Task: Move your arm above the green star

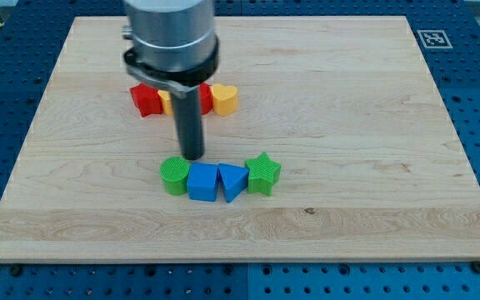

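Tabletop (348,125): pale wood, visible grain, smooth matt finish. Green star (263,173): ridged matt plastic, layered texture seen. Blue blocks (202,182): smooth plastic, slight sheen. Rod with my tip (192,157): dark, matt; collar (172,33) above: brushed metal.

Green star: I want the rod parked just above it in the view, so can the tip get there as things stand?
Probably yes. My tip sits above the green cylinder, left of the green star. The bare board above the blue blocks looks free of obstacles.
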`<state>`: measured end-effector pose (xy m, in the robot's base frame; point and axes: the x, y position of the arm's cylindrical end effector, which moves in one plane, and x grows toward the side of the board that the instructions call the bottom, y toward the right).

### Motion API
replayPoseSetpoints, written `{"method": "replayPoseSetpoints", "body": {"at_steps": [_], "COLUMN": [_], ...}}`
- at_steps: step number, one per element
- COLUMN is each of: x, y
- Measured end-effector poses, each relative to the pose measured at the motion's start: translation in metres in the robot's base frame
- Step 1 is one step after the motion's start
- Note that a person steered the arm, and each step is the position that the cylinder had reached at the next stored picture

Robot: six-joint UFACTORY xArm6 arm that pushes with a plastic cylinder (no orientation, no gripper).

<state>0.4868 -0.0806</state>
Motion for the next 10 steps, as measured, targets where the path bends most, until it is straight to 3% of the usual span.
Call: {"method": "replayPoseSetpoints", "body": {"at_steps": [1, 4, 10], "x": [0.001, 0.018, -0.042], "y": [-0.020, -0.007, 0.028]}}
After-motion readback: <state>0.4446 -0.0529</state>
